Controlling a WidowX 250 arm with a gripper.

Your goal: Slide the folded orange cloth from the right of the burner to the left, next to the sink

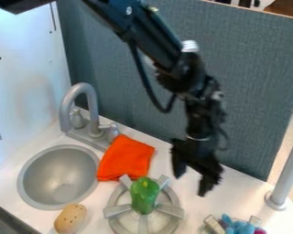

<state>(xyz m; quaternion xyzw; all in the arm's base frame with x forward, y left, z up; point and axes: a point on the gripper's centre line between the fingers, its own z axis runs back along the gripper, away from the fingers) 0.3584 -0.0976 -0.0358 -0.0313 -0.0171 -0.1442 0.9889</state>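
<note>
Pepper (pixel 144 195) stands on the burner (pixel 171 210), probably steadied by its raised prongs. The claw (pixel 190 184) hangs beside it, fingers parted, grasping nothing. Cloth (pixel 126 157) lies between faucet (pixel 94 109) and burner, perhaps handy for drips.

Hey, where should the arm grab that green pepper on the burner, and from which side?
Best, I think, across the middle of the green pepper, coming down from above with a fingertip on each long side. It is longer than it is wide, so the middle gives a narrow grip. The burner has prongs around its base, so staying above them seems wiser.
</note>
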